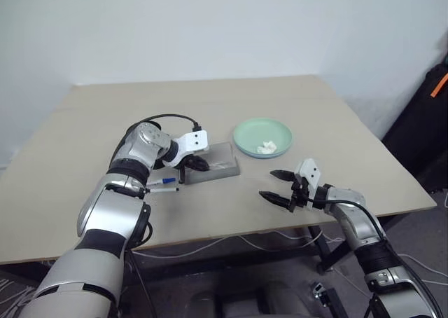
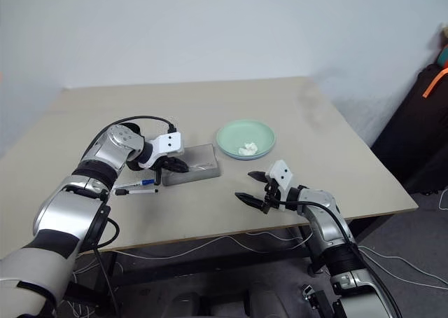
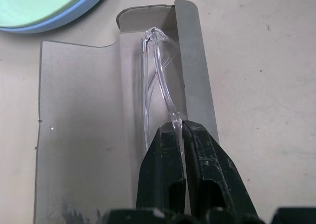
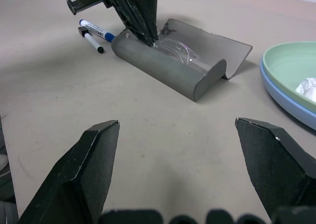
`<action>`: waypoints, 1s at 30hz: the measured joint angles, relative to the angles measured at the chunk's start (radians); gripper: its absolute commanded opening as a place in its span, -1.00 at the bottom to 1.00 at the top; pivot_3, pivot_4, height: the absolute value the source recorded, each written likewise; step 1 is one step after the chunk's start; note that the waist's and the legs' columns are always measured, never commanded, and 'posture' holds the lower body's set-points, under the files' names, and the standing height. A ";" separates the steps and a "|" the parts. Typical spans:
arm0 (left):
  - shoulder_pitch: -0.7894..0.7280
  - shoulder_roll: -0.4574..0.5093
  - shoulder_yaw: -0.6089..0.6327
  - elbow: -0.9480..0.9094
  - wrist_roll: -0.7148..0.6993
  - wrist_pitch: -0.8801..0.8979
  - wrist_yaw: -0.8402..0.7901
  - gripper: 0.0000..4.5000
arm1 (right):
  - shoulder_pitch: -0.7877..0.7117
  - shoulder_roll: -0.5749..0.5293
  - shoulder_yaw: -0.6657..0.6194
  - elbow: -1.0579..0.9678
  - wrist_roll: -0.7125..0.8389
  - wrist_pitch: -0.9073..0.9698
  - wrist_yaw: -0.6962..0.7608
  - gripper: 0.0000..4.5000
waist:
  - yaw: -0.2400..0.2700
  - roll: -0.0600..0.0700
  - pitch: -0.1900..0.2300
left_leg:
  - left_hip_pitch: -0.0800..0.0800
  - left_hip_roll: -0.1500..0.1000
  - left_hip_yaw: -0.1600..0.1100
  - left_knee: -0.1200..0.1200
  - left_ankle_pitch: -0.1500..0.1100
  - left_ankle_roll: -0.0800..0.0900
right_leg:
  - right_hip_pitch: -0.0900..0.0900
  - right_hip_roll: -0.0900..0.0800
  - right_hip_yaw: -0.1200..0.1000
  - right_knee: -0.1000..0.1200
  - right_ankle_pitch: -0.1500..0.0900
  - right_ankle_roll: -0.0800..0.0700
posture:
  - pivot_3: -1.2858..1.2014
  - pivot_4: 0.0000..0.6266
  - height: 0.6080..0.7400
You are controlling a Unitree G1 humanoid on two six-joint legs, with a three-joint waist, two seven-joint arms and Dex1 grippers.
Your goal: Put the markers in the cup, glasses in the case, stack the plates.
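Observation:
The grey case (image 1: 222, 165) lies open mid-table with the clear glasses (image 3: 157, 71) resting in its trough. My left gripper (image 3: 181, 128) points down into the case and is shut on the near end of the glasses. Just left of the case lie the two markers, one blue-capped (image 1: 163, 181) and one dark-capped (image 1: 162, 189). The mint green plate (image 1: 262, 132) sits stacked on the light blue plate (image 4: 284, 98), right of the case. My right gripper (image 1: 280, 186) hovers open over bare table in front of the plates. The cup is out of view.
A crumpled white scrap (image 1: 267, 148) lies in the green plate. The table's front edge (image 1: 280, 228) runs just under my right arm, with cables hanging below it. A black bag (image 1: 423, 132) stands off the table's right side.

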 measured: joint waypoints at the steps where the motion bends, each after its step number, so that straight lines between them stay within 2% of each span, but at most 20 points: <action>1: 0.002 0.000 0.000 0.000 0.001 -0.001 0.013 -0.98 | 0.000 0.000 0.000 0.000 0.000 0.000 0.000 0.81 | 0.000 0.000 0.000 | 0.000 0.000 0.000 0.000 0.000 0.000 | 0.000 0.000 0.000 0.000 0.000 0.000 | 0.03 -1.00 1.00; 3: 0.004 -0.002 0.000 0.002 0.001 -0.001 0.026 -0.98 | 0.000 0.000 0.000 0.000 0.000 0.000 0.000 0.81 | 0.000 0.000 0.000 | 0.000 0.000 0.000 0.001 0.000 0.000 | 0.000 0.000 0.000 0.001 0.000 0.000 | 0.03 -1.00 1.00; 6: 0.004 -0.005 0.000 0.009 0.000 0.004 0.034 -0.72 | 0.000 0.001 0.001 0.000 -0.001 -0.001 0.000 0.81 | 0.000 0.000 0.000 | 0.000 0.000 0.000 0.001 0.000 0.000 | 0.000 0.000 0.000 0.001 0.000 0.000 | 0.03 -1.00 1.00; 11: 0.004 -0.011 0.003 0.011 -0.006 0.006 0.070 0.02 | 0.000 0.006 0.003 0.001 -0.002 -0.001 0.000 0.81 | 0.000 0.000 0.000 | 0.000 0.000 0.000 0.001 0.000 0.000 | 0.000 0.000 0.000 0.001 0.000 0.000 | 0.03 -1.00 1.00; 17: -0.003 -0.032 0.027 0.023 -0.023 0.014 0.092 0.02 | 0.000 0.007 0.003 0.006 -0.004 -0.002 0.000 0.81 | 0.000 0.000 0.000 | -0.001 0.000 0.000 0.002 0.000 0.000 | 0.000 0.000 0.000 0.001 0.000 0.000 | 0.03 -1.00 1.00; 27: -0.064 -0.046 0.041 0.058 -0.025 -0.001 0.290 0.02 | 0.000 0.008 0.003 0.013 -0.006 -0.002 0.000 0.81 | 0.000 0.000 0.000 | 0.000 0.000 0.000 0.001 0.000 0.000 | 0.000 0.000 0.000 0.001 0.001 0.002 | 0.03 -1.00 1.00; 30: -0.066 -0.048 0.041 0.073 -0.022 -0.005 0.355 -0.36 | 0.000 0.008 0.003 0.014 -0.007 -0.002 0.000 0.81 | 0.000 0.000 0.000 | -0.001 0.000 0.000 0.001 0.000 0.000 | 0.000 0.000 -0.001 0.001 0.001 0.002 | 0.03 -1.00 1.00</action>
